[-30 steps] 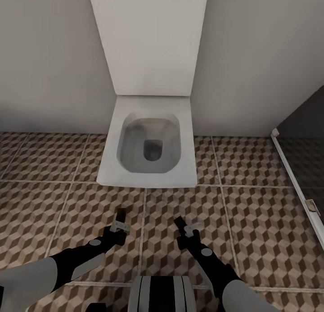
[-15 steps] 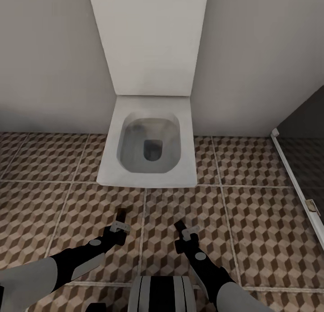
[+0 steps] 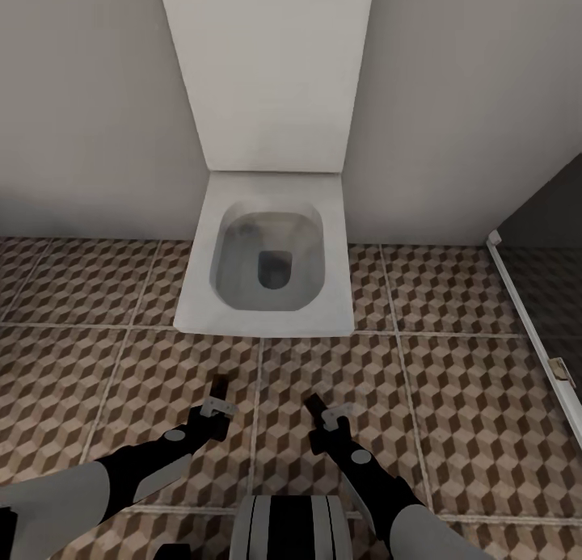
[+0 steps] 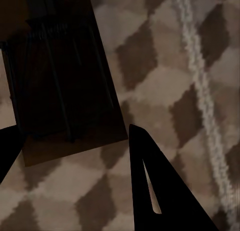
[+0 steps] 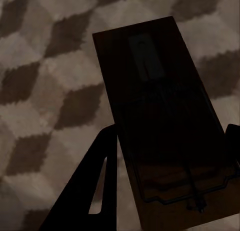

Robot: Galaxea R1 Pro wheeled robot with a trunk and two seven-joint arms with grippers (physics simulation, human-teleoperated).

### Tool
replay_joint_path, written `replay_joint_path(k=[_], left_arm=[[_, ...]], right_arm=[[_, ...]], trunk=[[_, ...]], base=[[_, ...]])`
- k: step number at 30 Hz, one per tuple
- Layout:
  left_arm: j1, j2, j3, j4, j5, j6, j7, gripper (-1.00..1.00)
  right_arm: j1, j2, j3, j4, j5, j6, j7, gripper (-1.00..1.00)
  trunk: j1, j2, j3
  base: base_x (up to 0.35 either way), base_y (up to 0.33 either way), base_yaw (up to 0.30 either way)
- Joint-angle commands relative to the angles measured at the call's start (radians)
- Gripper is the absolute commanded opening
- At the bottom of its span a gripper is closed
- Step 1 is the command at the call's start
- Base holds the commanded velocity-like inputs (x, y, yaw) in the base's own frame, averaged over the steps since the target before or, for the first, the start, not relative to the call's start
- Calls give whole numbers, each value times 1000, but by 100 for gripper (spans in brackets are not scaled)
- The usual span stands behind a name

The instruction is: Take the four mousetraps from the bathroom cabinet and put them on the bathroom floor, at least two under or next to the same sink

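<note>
No text, label, brand, number or sign can be read anywhere in these views. The mousetrap [image 5: 165,121] seen from the right wrist carries a small pale patch near one end, but it is too dim and blurred to show any lettering. The toilet [image 3: 271,253] and the patterned bathroom floor [image 3: 453,382] bear no markings.

Two mousetraps show, each a dark flat rectangle held above the floor [image 3: 453,382] in front of the toilet [image 3: 271,261]. The left trap [image 3: 217,385] sits in the left gripper [image 3: 214,405], the right trap [image 3: 315,404] in the right gripper [image 3: 331,418]. The right trap's wire spring shows close up [image 5: 160,116]. The floor has brown, beige and white cube-patterned tiles.
</note>
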Motion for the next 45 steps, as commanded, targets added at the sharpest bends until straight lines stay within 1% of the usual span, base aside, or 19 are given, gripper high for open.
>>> replay_joint_path(k=[1,6,10,14,22,45], left_arm=[[-2,0,-9,-2,6,-6,9,-100],[-2,-1,-9,0,6,-7,9,-100],[-2,-1,-9,-1,6,-7,9,-100],[-2,-1,-9,-1,6,-7,9,-100],[-2,-1,-9,-1,6,-7,9,-100],[-2,-1,-9,-3,6,-7,8,-100]], right_arm=[[0,0,-2,0,9,-3,3,-100],[0,-1,-2,-1,8,-20,5,-100],[0,-2,-1,-1,8,-77,5,-100],[0,-2,0,-2,9,-98,4,-100],[0,-1,-1,-1,9,-99,-1,-100],[0,-1,-2,-2,10,-98,-4,-100]], trunk=[[0,0,-1],[0,0,-1],[0,0,-1],[0,0,-1],[0,0,-3],[0,0,-38]], base=[[0,0,0],[0,0,0],[0,0,0],[0,0,0],[0,0,0],[0,0,0]])
